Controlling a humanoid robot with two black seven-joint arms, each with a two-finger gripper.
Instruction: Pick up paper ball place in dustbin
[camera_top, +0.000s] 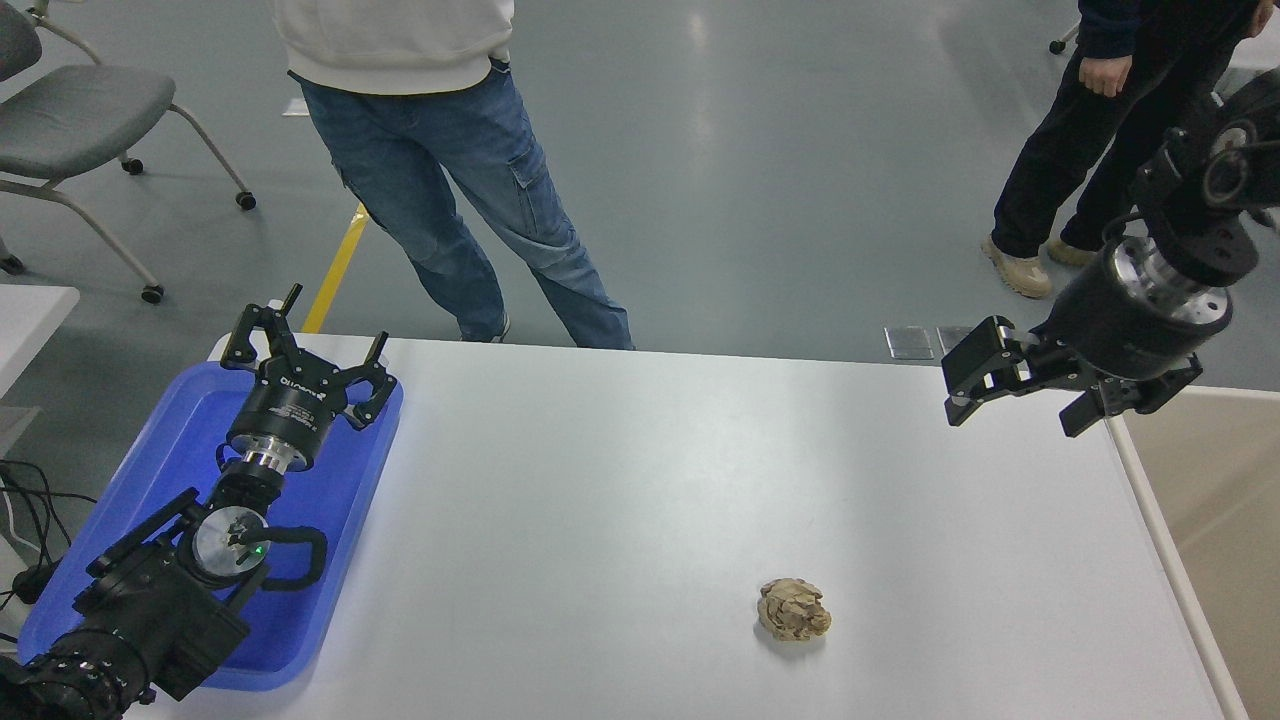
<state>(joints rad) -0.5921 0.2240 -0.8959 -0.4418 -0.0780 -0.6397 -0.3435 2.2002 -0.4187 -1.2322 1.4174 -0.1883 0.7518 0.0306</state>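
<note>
Now we see right tool (1020, 392) wide open, empty, 2 o'clock | paper ball (794, 609) on tabletop (620, 480), 5 o'clock | left tool (300, 345) open, 9 o'clock

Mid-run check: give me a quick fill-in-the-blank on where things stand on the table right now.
1. The paper ball lies on the ____.
2. The right gripper holds ____.
3. The left gripper hovers over the ____ tray.
4. The dustbin stands at the table's ____ edge.

Missing: table; nothing; blue; right
</note>
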